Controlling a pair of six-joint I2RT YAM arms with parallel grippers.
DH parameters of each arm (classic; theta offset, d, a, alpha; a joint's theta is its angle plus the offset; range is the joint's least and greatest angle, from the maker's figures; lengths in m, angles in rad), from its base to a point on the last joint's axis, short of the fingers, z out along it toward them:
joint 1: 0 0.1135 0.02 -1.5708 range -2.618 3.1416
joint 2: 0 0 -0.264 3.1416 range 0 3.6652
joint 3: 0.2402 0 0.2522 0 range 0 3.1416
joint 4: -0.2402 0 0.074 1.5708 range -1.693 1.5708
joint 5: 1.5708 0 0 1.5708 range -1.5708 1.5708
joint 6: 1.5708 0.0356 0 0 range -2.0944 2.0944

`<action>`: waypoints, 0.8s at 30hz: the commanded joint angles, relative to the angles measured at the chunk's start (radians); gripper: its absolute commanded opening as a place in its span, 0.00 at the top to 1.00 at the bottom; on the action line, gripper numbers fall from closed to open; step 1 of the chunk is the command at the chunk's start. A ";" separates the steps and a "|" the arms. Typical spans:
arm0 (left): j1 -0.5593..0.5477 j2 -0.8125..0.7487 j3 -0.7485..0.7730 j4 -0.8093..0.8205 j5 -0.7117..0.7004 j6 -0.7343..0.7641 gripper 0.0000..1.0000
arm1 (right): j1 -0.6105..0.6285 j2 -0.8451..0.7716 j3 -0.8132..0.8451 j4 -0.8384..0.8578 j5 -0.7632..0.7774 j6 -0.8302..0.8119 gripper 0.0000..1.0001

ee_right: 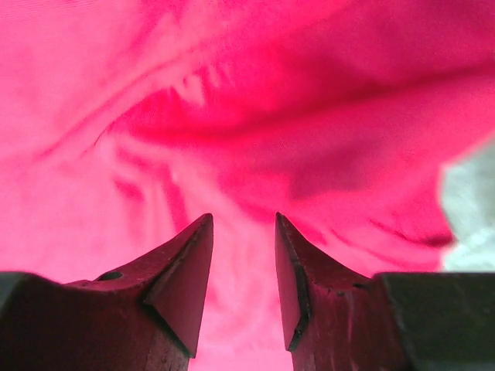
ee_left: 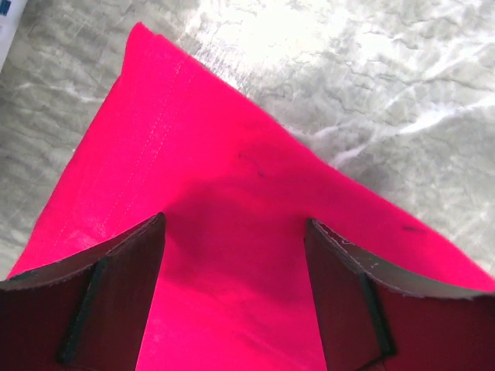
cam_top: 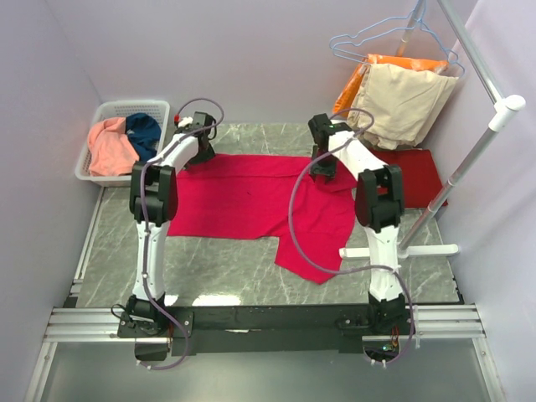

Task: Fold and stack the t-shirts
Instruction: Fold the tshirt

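Note:
A bright crimson-red t-shirt (cam_top: 251,197) lies spread on the marble table, with one part hanging toward the front (cam_top: 314,243). My left gripper (cam_top: 199,149) is open over the shirt's far left corner (ee_left: 201,154), its fingers (ee_left: 124,263) straddling the cloth. My right gripper (cam_top: 323,170) is over the shirt's far right part, jaws a little apart, with rumpled cloth (ee_right: 255,100) right below them and nothing visibly pinched. A darker red shirt (cam_top: 414,176) lies folded at the right. A salmon-pink shirt (cam_top: 109,146) and a dark teal-blue shirt (cam_top: 145,132) lie in the basket.
A white basket (cam_top: 100,113) stands at the far left. Beige (cam_top: 410,100) and orange (cam_top: 394,63) garments hang on wire hangers at the far right. A white stand with a slanted pole (cam_top: 469,163) and its foot (cam_top: 419,249) rises beside the right arm.

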 commanded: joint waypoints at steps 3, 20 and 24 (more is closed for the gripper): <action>0.005 -0.184 -0.052 0.178 0.074 0.117 0.21 | -0.006 -0.261 -0.074 0.125 0.091 -0.002 0.54; -0.007 -0.391 -0.289 0.218 0.196 0.140 0.01 | -0.053 -0.383 -0.521 0.373 0.032 0.107 0.39; -0.009 -0.405 -0.322 0.211 0.213 0.130 0.01 | -0.063 -0.399 -0.574 0.463 0.051 0.120 0.40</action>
